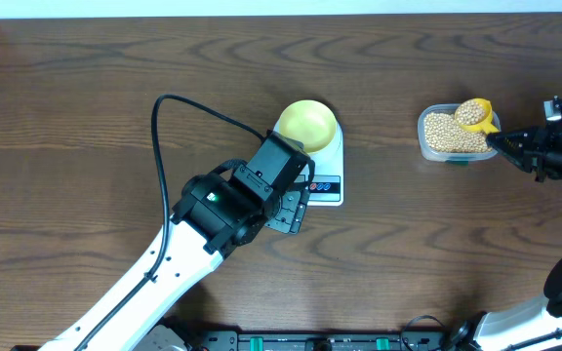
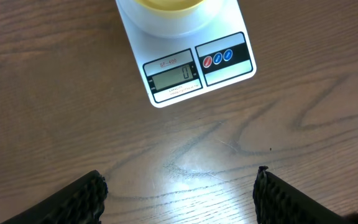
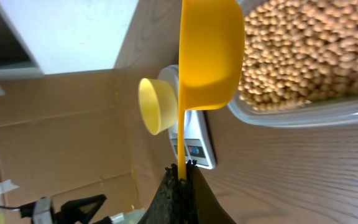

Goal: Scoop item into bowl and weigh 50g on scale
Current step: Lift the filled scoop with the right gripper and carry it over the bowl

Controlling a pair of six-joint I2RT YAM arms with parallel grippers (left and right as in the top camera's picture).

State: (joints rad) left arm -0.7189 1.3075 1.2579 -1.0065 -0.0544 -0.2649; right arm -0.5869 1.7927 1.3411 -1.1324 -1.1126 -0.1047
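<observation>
The pale yellow-green bowl (image 1: 307, 123) sits empty on the white scale (image 1: 325, 185), whose display (image 2: 174, 77) reads 0. Beige beans (image 1: 449, 134) fill a clear tub (image 1: 425, 146) at the right. My right gripper (image 1: 503, 139) is shut on the handle of a yellow scoop (image 1: 474, 113), which is full of beans and held over the tub. In the right wrist view the scoop (image 3: 208, 53) is beside the beans (image 3: 303, 50), with bowl (image 3: 155, 106) and scale (image 3: 197, 149) beyond. My left gripper (image 1: 296, 210) is open and empty just in front of the scale.
A black cable (image 1: 179, 102) loops over the table left of the scale. The table's far edge (image 1: 281, 14) runs along the top.
</observation>
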